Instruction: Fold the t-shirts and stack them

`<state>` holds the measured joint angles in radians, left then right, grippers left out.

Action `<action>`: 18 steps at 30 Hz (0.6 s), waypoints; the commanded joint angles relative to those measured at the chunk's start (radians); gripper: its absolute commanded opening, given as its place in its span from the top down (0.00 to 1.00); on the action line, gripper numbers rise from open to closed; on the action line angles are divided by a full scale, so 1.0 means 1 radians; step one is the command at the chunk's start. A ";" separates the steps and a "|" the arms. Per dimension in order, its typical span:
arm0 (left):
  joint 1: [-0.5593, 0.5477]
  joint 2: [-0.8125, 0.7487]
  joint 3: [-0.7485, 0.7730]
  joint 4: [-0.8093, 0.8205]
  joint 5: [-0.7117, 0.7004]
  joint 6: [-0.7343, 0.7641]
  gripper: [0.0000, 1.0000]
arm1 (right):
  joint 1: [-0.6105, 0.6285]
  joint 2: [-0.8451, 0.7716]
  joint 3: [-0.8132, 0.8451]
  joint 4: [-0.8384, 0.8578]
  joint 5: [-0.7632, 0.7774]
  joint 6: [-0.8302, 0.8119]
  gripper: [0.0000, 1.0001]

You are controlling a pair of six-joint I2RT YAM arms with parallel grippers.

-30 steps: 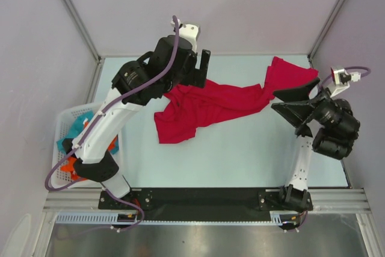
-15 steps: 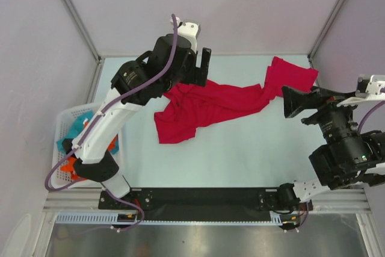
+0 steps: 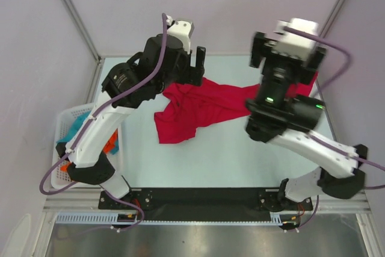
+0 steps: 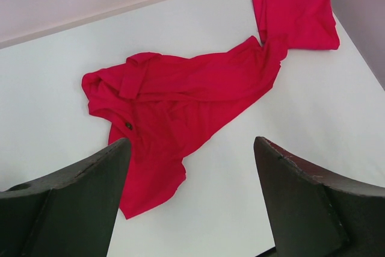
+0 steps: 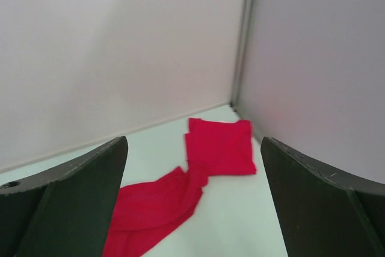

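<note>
Since a second ago, the right arm has swung up from the right edge. Now it hangs high over the right half of the table, big and a bit blurry in the top view. The left arm has only moved a little.

At the far left, a white basket sits beside the table with blue-green and orange cloth in it. The left arm reaches up from the near edge to the back left part of the table. The left claw is wide and holds nothing. It hangs in the air above the loose t-shirt.

This red t-shirt lies crumpled on the middle of the table, toward the back. One part lies toward the near side and a long part stretches off to the right.

The right claw is also wide and holds nothing. It is up in the air and looks toward the back right corner. There a folded t-shirt, also red, lies flat by the walls. The end of the loose t-shirt touches its near left corner. From above, the right arm hides most of the folded t-shirt.
</note>
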<state>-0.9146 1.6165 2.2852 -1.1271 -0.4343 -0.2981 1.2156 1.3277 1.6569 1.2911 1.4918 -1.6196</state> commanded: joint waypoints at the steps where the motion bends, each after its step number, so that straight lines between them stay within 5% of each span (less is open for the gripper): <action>1: -0.007 -0.049 -0.009 0.026 0.000 -0.009 0.11 | -0.143 0.196 0.104 0.005 0.268 -0.069 0.00; 12: -0.006 -0.128 -0.072 0.023 -0.060 0.002 0.11 | -0.291 0.563 0.555 0.066 0.271 -0.172 0.00; 18: 0.040 -0.115 -0.035 -0.075 -0.113 -0.048 0.10 | -0.324 0.639 0.502 0.073 0.274 -0.178 0.00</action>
<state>-0.9070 1.5127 2.2173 -1.1408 -0.4999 -0.3054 0.9073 1.9209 2.1948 1.3220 1.5097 -1.7763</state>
